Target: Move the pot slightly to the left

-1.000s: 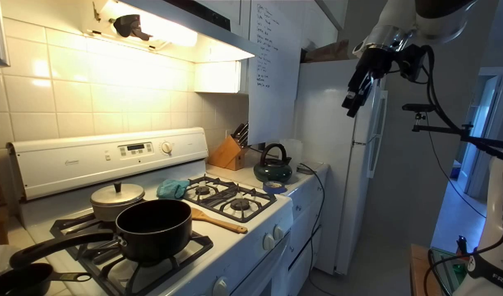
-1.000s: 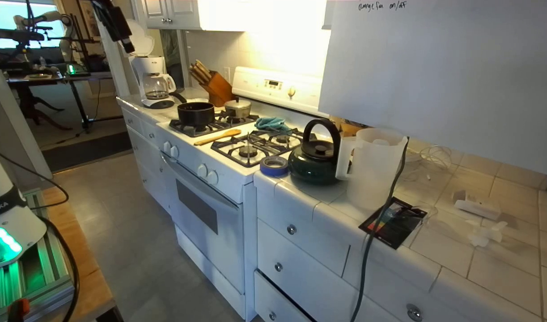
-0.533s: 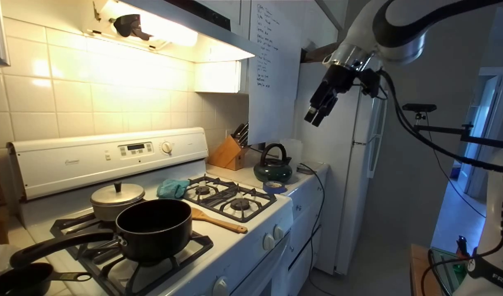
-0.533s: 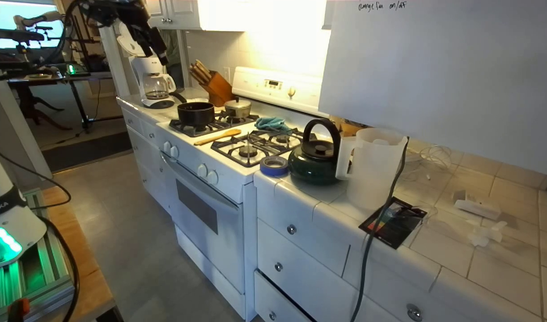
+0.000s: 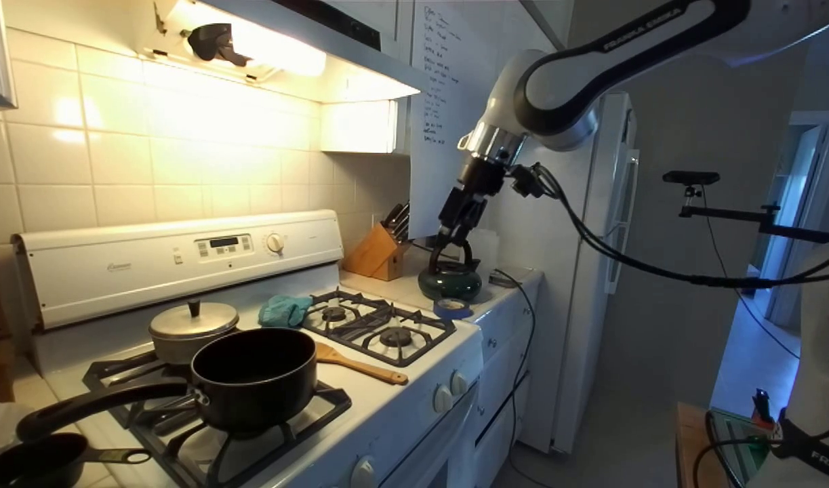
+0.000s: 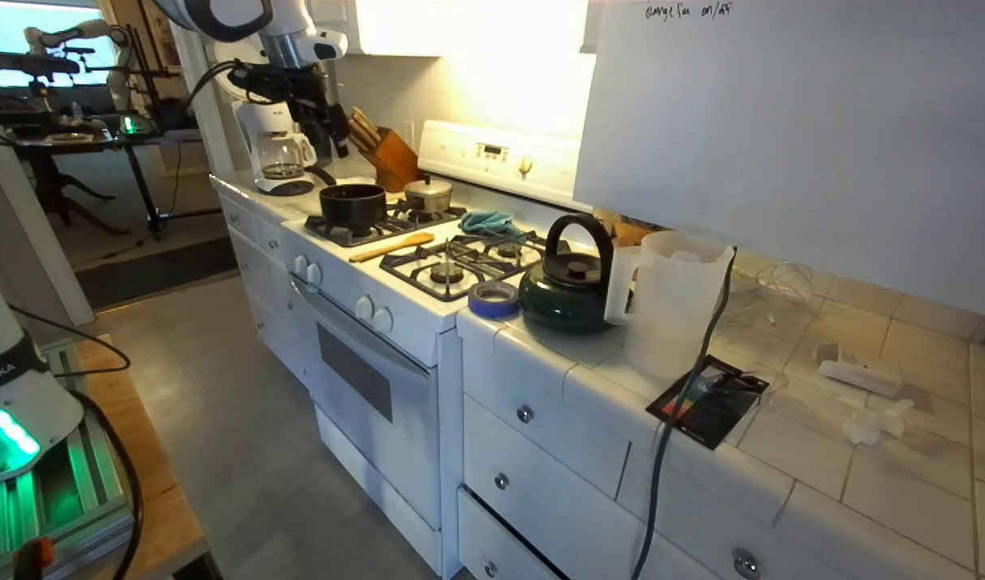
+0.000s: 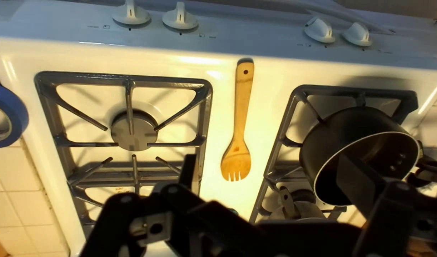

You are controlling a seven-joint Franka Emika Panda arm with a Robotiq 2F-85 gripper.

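pot [image 5: 261, 400] w/ gap to stove edge [image 7: 282, 64]

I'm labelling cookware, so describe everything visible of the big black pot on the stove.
The big black pot is round, lidless and dark inside, likely coated metal, with a thin pale rim and one long black handle. Upright and unheld, it rests on the front of the grate. Other contact I cannot judge.

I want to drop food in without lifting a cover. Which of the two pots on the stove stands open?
The large black pot: it is uncovered, with its inside showing. The smaller pale pot has its lid on.
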